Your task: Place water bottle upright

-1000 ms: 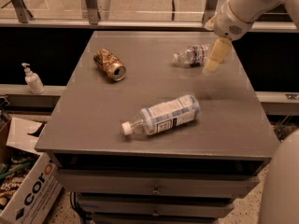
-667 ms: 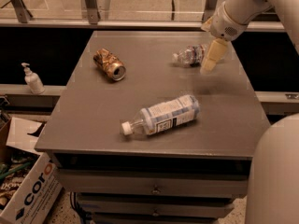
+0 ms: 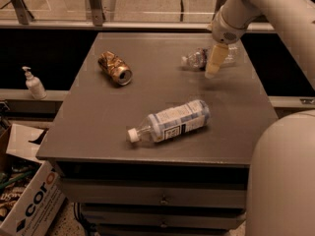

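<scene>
The water bottle (image 3: 197, 58) is a small clear ribbed bottle lying on its side at the far right of the grey table (image 3: 88, 117), cap pointing left. My gripper (image 3: 214, 63) hangs from the white arm just in front of and over the bottle's right part, cream fingers pointing down, hiding part of it.
A larger bottle with a white-and-blue label (image 3: 170, 121) lies on its side near the table's front. A crushed gold can (image 3: 114, 68) lies at the far left. A pump dispenser (image 3: 34, 83) stands on the left ledge. A cardboard box (image 3: 29, 205) sits on the floor.
The arm has swung a little left and down, bringing the gripper closer over the small bottle. The bottles and can have not moved.
</scene>
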Tool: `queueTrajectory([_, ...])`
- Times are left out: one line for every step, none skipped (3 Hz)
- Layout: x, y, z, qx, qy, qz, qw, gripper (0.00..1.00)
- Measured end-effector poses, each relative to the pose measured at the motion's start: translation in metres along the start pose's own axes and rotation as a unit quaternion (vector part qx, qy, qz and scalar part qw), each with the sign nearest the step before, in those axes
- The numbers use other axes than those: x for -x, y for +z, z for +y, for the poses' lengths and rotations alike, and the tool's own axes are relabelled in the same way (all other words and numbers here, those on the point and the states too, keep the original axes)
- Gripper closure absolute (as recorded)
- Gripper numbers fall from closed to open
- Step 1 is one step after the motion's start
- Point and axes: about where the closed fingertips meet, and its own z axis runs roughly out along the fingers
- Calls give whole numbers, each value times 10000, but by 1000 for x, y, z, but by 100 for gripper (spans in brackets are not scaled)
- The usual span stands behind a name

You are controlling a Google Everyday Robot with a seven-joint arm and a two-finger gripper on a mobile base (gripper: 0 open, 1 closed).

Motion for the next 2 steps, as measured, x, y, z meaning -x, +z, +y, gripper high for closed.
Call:
queueTrajectory([-7, 11, -5, -131, -115, 401, 9990, 0])
queueTrajectory([-19, 29, -10, -87, -189, 764, 9969, 0])
